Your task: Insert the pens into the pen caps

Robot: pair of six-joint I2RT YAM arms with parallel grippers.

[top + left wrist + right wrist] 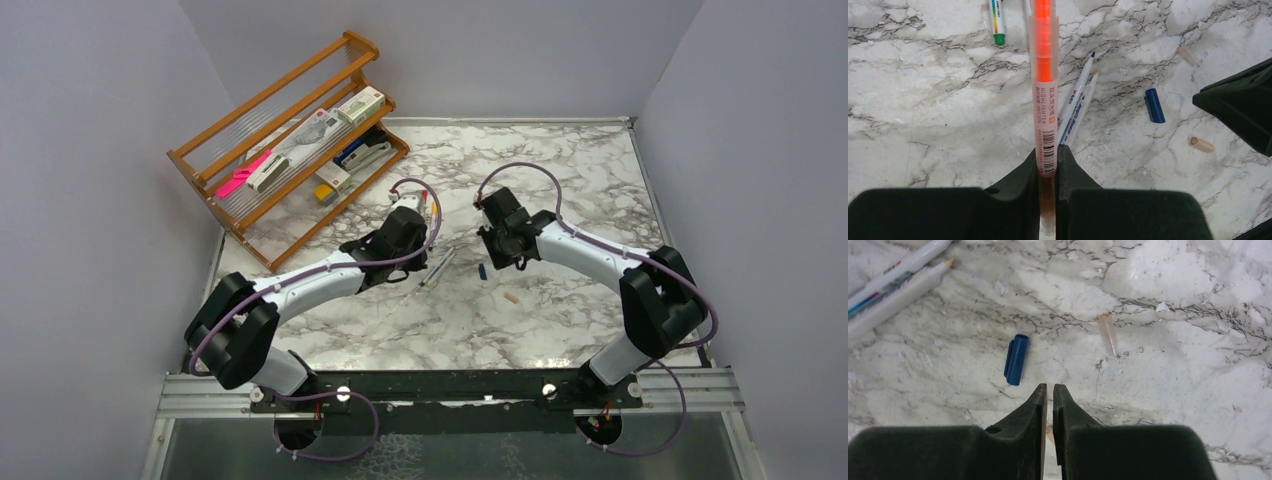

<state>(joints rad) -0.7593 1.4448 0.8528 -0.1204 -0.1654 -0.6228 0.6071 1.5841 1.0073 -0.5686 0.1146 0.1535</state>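
— Starting at the left gripper [1049,154]: clamped on the orange highlighter [1044,75], low on the barcode end. Runs straight out along the fingers, far end past the top of the left wrist view.

— Noted. And beyond it on the marble table [923,100]?

— Beside the barrel, two white pens [1077,102] lying together, slanted, tips away. Further off, a green-ended pen [998,25]. All loose.

— Caps?

— To the right of those pens, a dark blue cap [1154,105], flat, ungripped. Further right, a pale peach cap [1201,145] on its side, near the right gripper [1049,389]. Another pale cap [1108,334] ahead of that gripper and slightly right.

— Jaws there?

— Almost together, only a slit. A trace of peach showing through it; cannot tell whether pinched or merely lying beneath.

— So, judging the next move?

— Probably hinges on getting a pale cap up in the right jaws, mouth turned toward the highlighter's axis. Closer to the right arm by far.
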